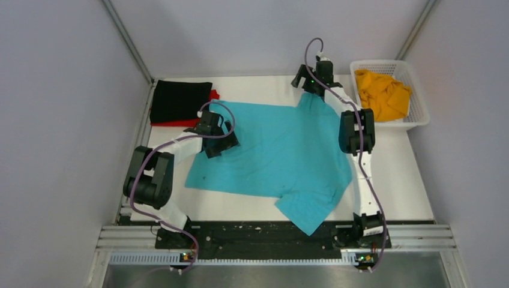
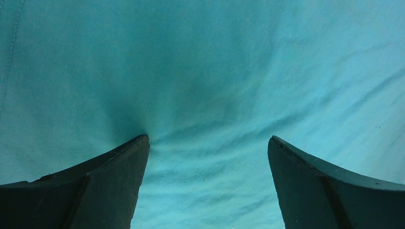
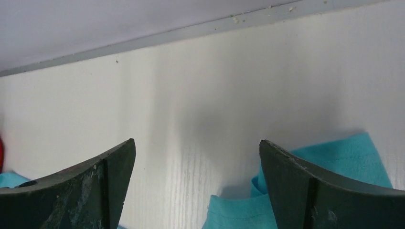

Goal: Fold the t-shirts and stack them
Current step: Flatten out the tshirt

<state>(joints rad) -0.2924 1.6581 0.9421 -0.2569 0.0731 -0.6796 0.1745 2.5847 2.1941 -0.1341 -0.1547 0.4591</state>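
Turquoise shirt (image 1: 282, 150) spread open and mostly flat across the middle of the white table (image 1: 408, 180), with a few soft wrinkles. Hem toward the left. One sleeve pointing to the far side, the other to the near side, its tip past the table's front edge and over the dark strip there.

Left gripper (image 1: 223, 141) down on the turquoise shirt near the middle of its left edge, released, fingers spread wide with only flat cloth between them. In the left wrist view, cloth puckered into a small dimple at the tip of one finger (image 2: 138, 145), so pressed on there. Other fingertip on the cloth or just above it: cannot tell.

Right gripper (image 1: 310, 77) at the far sleeve, likewise released, fingers well apart. In the right wrist view, bare table between the fingers and a fold of the sleeve beneath and beside one finger (image 3: 305, 191). Touching the cloth or not: cannot tell.

Black shirt (image 1: 180, 101) folded in the far left corner of the table, lying on the red shirt (image 1: 214, 95), only a narrow red strip visible along its near edge and right side. Both just beside the turquoise shirt's far left corner.

Orange-yellow shirt (image 1: 384, 93) crumpled inside a white mesh basket (image 1: 420, 117) at the far right of the table, well apart from the black and red pair. Right arm reaching across the turquoise shirt's right edge, just left of the basket.

Grey walls (image 1: 60, 120) on three sides. Metal rail (image 1: 270, 237) along the near edge, both arm bases on it.
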